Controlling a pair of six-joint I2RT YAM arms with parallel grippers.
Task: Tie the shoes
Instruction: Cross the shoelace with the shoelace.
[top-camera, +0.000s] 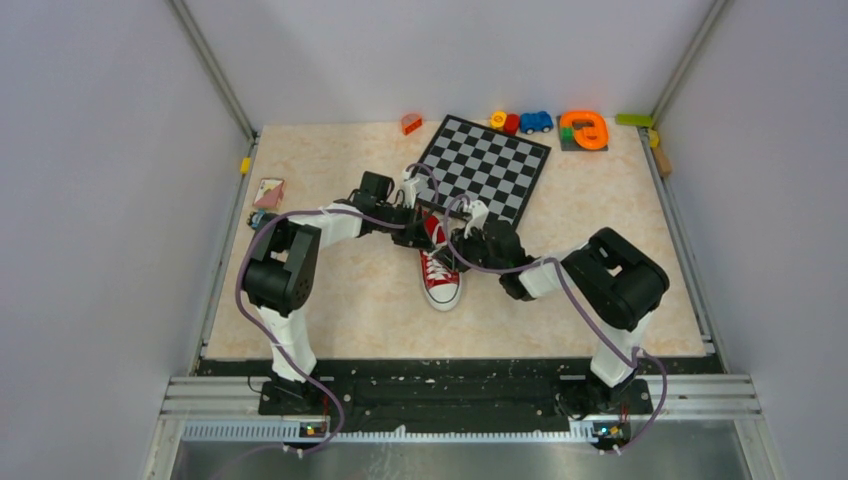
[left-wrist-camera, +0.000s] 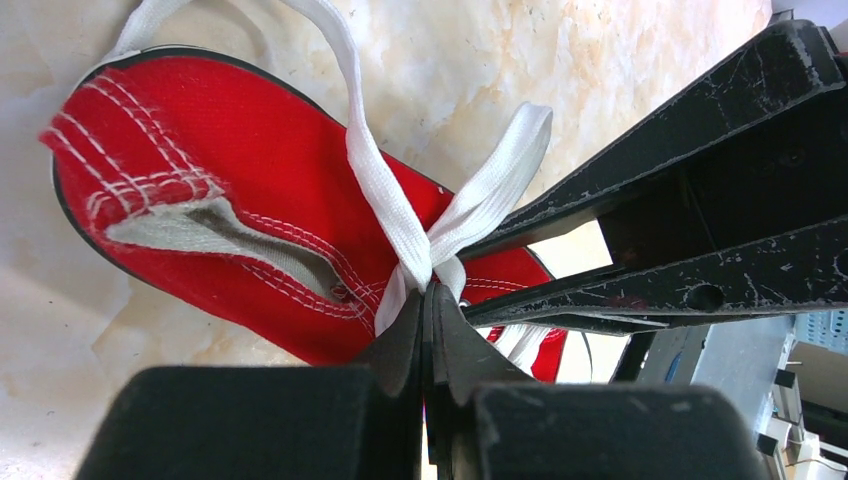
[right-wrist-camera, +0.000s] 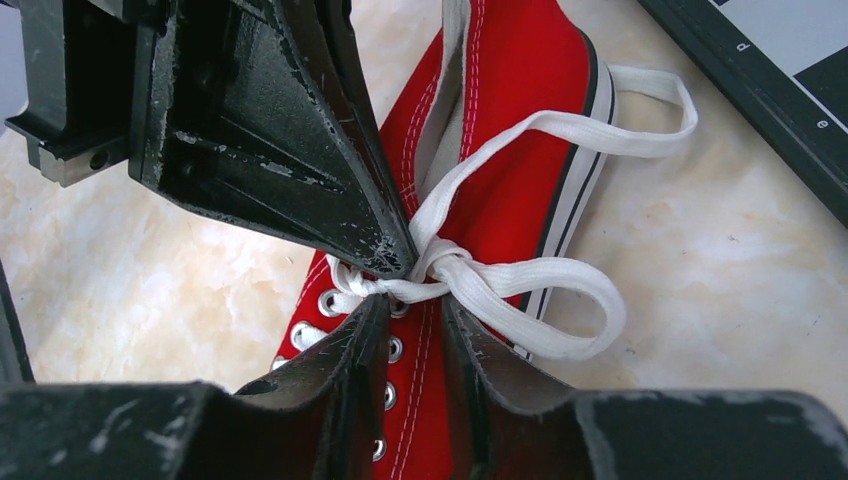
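Close in on the red sneaker (top-camera: 440, 285)!
Left gripper (left-wrist-camera: 430, 295) clamped on the white lace (left-wrist-camera: 385, 190); right gripper (right-wrist-camera: 415, 310) slightly parted, empty, beside the knot (right-wrist-camera: 440, 265).

chessboard (right-wrist-camera: 780, 85) border: small letters d, e

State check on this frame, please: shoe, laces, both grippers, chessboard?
shoe, upright on its sole, toe toward the arm bases
laces, knotted, two loops showing
left gripper, shut on the laces at the knot
right gripper, open beside the knot
chessboard, flat, no pieces
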